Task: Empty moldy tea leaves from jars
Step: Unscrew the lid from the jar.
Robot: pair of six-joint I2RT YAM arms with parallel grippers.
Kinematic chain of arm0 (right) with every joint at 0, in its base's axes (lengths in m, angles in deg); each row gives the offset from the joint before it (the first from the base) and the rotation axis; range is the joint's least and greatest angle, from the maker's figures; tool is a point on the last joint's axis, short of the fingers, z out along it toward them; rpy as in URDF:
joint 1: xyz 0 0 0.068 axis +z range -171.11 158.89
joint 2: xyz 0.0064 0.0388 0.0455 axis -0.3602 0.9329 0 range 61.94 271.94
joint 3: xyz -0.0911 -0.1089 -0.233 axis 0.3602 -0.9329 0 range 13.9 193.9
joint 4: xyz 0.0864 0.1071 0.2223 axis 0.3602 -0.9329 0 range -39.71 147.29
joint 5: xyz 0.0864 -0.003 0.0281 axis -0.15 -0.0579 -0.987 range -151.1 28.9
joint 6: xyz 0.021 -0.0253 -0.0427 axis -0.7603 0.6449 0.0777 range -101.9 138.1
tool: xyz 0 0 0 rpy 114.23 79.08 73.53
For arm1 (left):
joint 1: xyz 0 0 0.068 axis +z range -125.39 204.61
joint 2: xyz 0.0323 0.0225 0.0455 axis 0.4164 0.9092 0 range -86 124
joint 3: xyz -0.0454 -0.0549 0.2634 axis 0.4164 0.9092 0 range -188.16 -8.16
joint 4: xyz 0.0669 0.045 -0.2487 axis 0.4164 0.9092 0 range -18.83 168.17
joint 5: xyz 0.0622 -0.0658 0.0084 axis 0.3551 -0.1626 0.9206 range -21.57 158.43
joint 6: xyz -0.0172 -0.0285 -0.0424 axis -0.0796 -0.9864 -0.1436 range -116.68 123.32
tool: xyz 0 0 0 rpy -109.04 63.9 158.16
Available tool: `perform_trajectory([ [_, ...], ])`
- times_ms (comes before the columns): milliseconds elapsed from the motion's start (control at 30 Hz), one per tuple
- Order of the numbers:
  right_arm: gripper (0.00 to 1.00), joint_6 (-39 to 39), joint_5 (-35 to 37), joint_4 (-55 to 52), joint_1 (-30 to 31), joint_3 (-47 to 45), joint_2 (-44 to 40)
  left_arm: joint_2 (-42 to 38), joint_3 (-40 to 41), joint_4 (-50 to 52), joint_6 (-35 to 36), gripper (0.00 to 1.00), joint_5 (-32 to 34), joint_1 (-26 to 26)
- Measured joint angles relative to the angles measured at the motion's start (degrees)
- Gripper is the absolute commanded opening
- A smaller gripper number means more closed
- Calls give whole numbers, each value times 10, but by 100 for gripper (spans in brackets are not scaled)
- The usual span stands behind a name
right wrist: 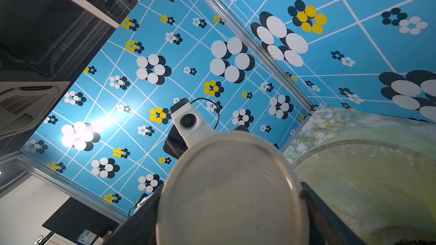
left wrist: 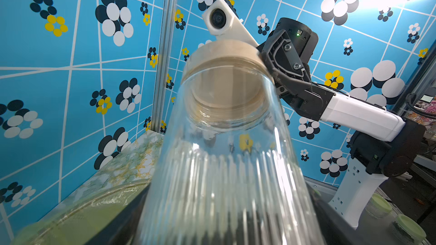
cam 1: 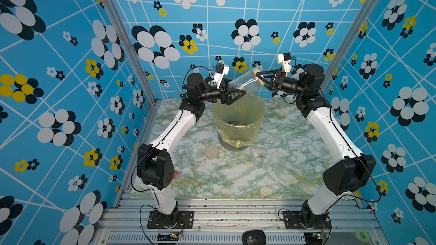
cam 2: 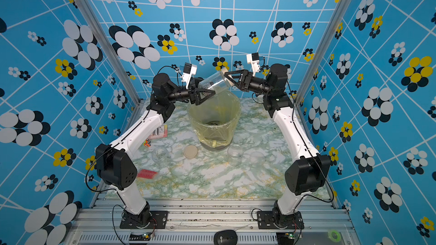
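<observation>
A clear ribbed jar [cam 1: 245, 82] [cam 2: 213, 81] hangs tilted over the bin, base low, beige lid [cam 1: 257, 77] [left wrist: 226, 55] on its raised end. My left gripper [cam 1: 236, 91] [cam 2: 207, 90] [left wrist: 224, 220] is shut on the jar's base. My right gripper [cam 1: 259, 78] [cam 2: 227, 77] [right wrist: 232, 208] is shut on the lid [right wrist: 232, 192]. Dark shapes show through the ribbed wall near the base; I cannot tell leaves from fingers. Dark tea leaves [cam 1: 233, 122] [cam 2: 213, 122] lie in the bin's bottom. Two open jars [cam 1: 182, 154] [cam 1: 258, 154] stand on the table.
The bin [cam 1: 215, 114] lined with a yellow bag stands mid-table. A loose beige lid [cam 1: 211, 152] and a translucent lid [cam 1: 278, 157] lie in front of it. A red packet [cam 2: 147, 173] and a card [cam 2: 160, 131] lie by the left arm. A black mouse [cam 1: 253, 238] sits on the front rail.
</observation>
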Motion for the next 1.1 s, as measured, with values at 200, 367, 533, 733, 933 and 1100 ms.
perform_trajectory([
  [200, 58, 0, -7, 3, -2, 4, 3, 0, 0, 0, 0, 0, 0, 0],
  [367, 58, 5, -11, -2, -6, 15, 5, 0, 0, -1, 0, 0, -3, 0],
  [533, 58, 14, -8, -5, -26, 42, 5, 0, 0, 1, 0, 0, -6, 1],
  [733, 58, 20, -5, -8, -26, 46, 5, -1, 0, 5, 2, 0, -6, 1],
  [933, 57, 57, 16, -55, -35, 36, -12, -7, 2, 25, 21, 0, 0, 1],
  [1100, 57, 108, 60, -126, -61, -18, -76, -24, 10, 42, 46, 0, 9, 3],
])
